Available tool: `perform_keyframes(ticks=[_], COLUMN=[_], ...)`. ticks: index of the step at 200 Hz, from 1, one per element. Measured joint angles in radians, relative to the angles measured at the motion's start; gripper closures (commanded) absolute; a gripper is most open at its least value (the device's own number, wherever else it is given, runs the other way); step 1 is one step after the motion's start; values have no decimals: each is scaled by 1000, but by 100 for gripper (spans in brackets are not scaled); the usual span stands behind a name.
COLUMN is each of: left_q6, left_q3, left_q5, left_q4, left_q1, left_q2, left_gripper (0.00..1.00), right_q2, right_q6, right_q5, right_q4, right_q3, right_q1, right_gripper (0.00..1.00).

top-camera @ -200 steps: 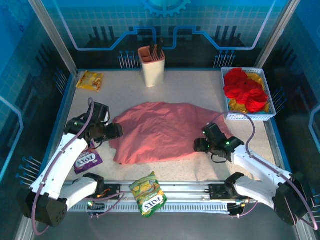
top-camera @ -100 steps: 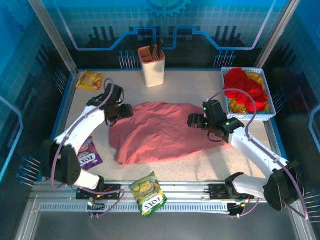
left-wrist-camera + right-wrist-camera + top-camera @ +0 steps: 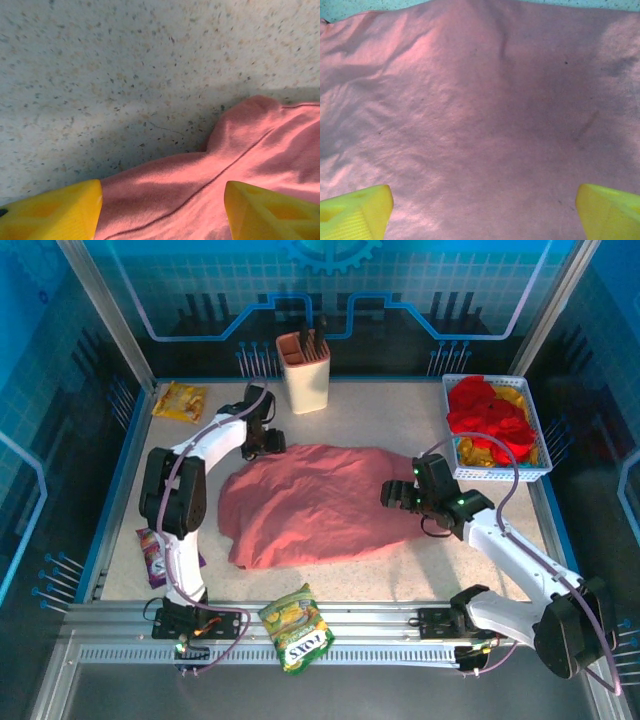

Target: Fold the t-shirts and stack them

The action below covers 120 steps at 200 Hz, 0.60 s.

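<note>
"What sort of place was it?"

"A robotics lab cell, by the look of it. Two white robot arms, the left arm (image 3: 212, 442) and the right arm (image 3: 512, 552), were bolted side by side to an aluminium rail (image 3: 380, 625) at the near edge of a speckled table (image 3: 400, 565)."

"Not a home or a shop, then?"

"No. Bare metal frame posts (image 3: 105, 310) boxed the table in. The blue wall panels (image 3: 420, 300) behind it carried printed grid lines, circuit traces and a gear emblem (image 3: 330, 250)."

"FOXS" stands on the yellow-green snack packet (image 3: 296, 628) (on its white label, near edge).
</note>
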Motion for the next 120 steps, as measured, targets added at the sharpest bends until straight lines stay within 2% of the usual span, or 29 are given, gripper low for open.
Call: perform_keyframes(ticks=[20,42,74,99,120], left_q6=[-6,-10,-21,-24,-18], left_q3=[2,6,23,26,16], left_q5=[25,40,44,24,-17], left_q4=[2,1,1,0,1], left_q1=[0,0,0,-7,-29], left_q2=[41,80,111,105,66], left_gripper=[41,51,89,96,97], right_q2=[0,1,1,1,1], right_q6=[4,8,9,12,18], right_q5=[0,-7,-15,-15,-14], right_q4=[2,7,10,10,10], right_q3=[-8,-14,-14,-14,-14], right_q1=[-2,-5,-5,-5,-5], right_gripper=[5,5,6,6,6])
